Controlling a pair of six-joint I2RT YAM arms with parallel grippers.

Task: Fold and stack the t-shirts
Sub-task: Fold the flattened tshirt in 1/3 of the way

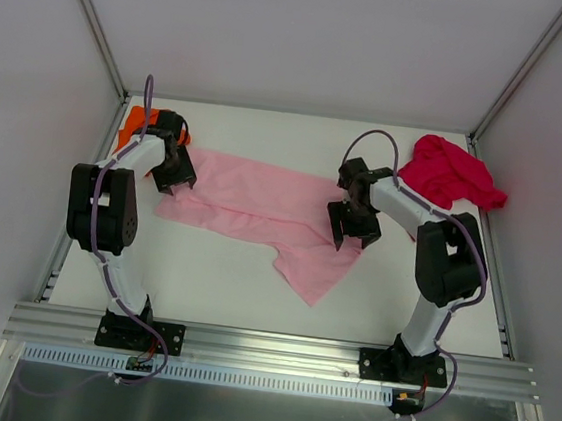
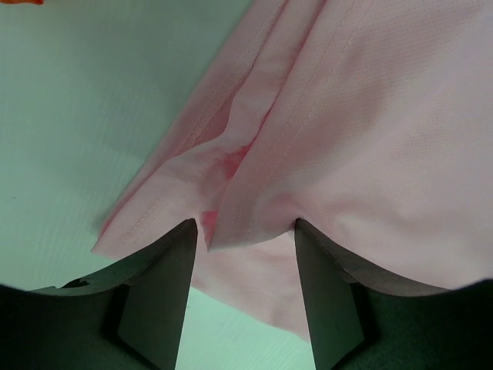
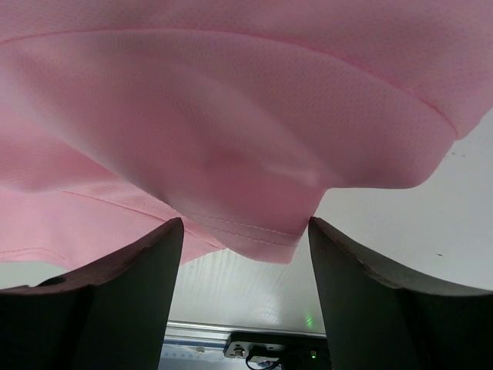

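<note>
Table (image 1: 232,296): the pink t-shirt (image 1: 262,203) is sprawled across the middle, already folded over lengthwise. Its long axis runs roughly 9-to-3 in the top view, with one flap trailing toward 5.

The red t-shirt (image 1: 451,173) is bunched in the 2 o'clock corner, well apart from the pink. The orange t-shirt (image 1: 135,120) is in the 10 o'clock corner, mostly hidden behind the left arm.

The left gripper (image 1: 175,181) sits at the pink tee's 9 o'clock end and the right gripper (image 1: 351,233) at its 3 o'clock end, so each arm is nearest its own end.

In both wrist views the jaws are spread wide. The hem edge sits in the gap and nothing is pinched yet.

We read this as pre-grasp for the next fold. Both jaws need to close on the hem, or the cloth will skew.
</note>
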